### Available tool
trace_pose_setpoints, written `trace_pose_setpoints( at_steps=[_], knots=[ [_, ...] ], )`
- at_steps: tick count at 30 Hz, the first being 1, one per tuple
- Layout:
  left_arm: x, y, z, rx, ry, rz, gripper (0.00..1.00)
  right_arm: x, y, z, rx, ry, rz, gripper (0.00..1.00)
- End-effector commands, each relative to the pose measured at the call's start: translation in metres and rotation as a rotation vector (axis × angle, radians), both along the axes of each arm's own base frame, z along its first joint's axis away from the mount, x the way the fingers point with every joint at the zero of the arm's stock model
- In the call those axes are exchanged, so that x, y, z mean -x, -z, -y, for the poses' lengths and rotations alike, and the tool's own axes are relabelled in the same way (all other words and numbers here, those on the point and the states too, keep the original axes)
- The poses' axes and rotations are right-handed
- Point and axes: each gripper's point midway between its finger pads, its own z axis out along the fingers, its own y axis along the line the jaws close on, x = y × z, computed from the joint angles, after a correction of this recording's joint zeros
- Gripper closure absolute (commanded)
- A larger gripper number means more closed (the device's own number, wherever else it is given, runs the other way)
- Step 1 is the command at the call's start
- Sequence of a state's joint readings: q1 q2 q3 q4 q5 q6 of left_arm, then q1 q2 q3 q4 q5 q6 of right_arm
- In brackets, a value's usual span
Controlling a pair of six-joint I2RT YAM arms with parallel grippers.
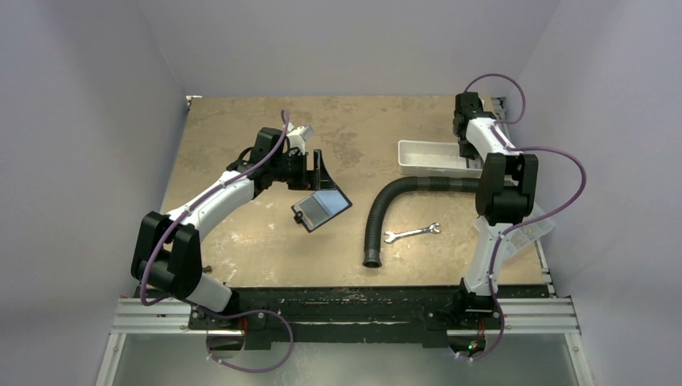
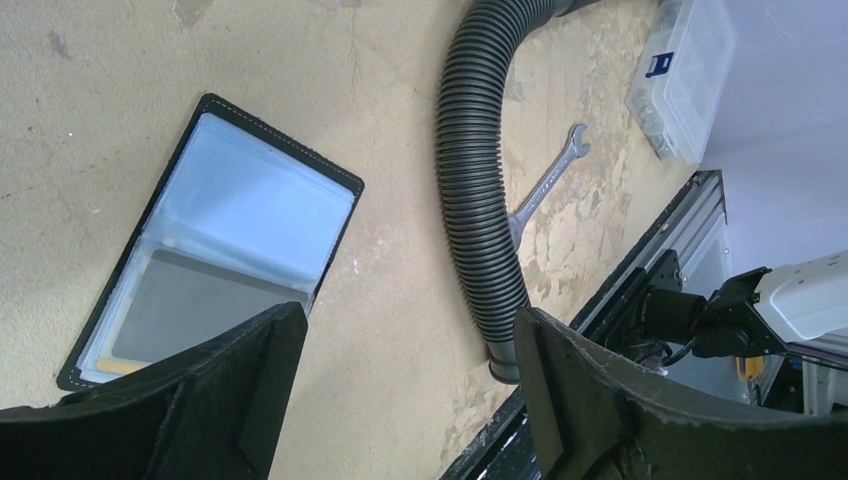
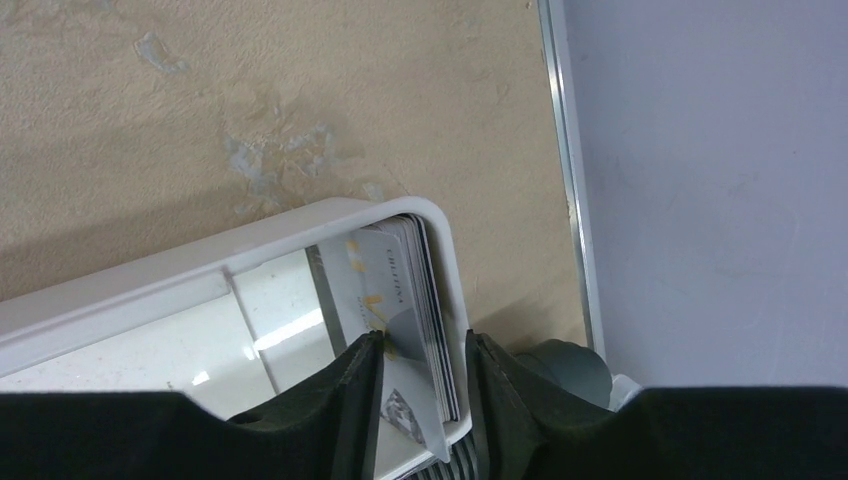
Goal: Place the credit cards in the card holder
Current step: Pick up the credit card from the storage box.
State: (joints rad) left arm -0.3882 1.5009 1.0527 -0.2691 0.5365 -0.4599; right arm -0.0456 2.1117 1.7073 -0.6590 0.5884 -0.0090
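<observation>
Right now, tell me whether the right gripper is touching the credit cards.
Cannot tell. Right wrist view: the right gripper straddles the credit cards; no clear contact or gap.

Worn tan tabletop (image 1: 265,249) carrying an open black card holder (image 1: 321,208), corrugated black hose (image 1: 384,201), silver wrench (image 1: 412,233), white tray (image 1: 425,157) and clear compartment box (image 2: 682,85).

The left arm (image 1: 215,195) is stretched forward and inward, its wrist angled down, and the left gripper (image 2: 408,318) is held wide open. The right arm (image 1: 502,190) is folded at the elbow and reached far ahead; the right gripper (image 3: 425,348) is pointed downward, its 2 fingers set narrowly apart.
</observation>
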Motion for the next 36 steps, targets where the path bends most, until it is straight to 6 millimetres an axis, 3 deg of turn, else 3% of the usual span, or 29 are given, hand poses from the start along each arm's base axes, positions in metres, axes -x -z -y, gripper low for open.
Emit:
trace_pose_setpoints(
  at_steps=[1, 19, 28, 34, 36],
  knots=[
    [-0.002, -0.020, 0.002, 0.035, 0.017, 0.068, 0.18, -0.008, -0.035, 0.008, 0.049, 0.016, 0.073, 0.60],
    [-0.003, -0.019, 0.001, 0.033, 0.012, 0.069, 0.18, -0.012, -0.052, -0.014, 0.016, -0.026, 0.114, 0.90],
    [-0.005, -0.015, -0.001, 0.019, 0.000, 0.067, 0.18, -0.009, -0.069, -0.025, -0.058, -0.031, 0.162, 0.99],
    [-0.008, -0.005, -0.006, -0.017, -0.027, 0.055, 0.18, -0.008, -0.095, -0.044, -0.167, -0.043, 0.251, 1.00],
    [-0.011, 0.001, -0.009, -0.039, -0.046, 0.048, 0.18, -0.012, -0.113, -0.076, -0.217, -0.098, 0.328, 1.00]
  ],
)
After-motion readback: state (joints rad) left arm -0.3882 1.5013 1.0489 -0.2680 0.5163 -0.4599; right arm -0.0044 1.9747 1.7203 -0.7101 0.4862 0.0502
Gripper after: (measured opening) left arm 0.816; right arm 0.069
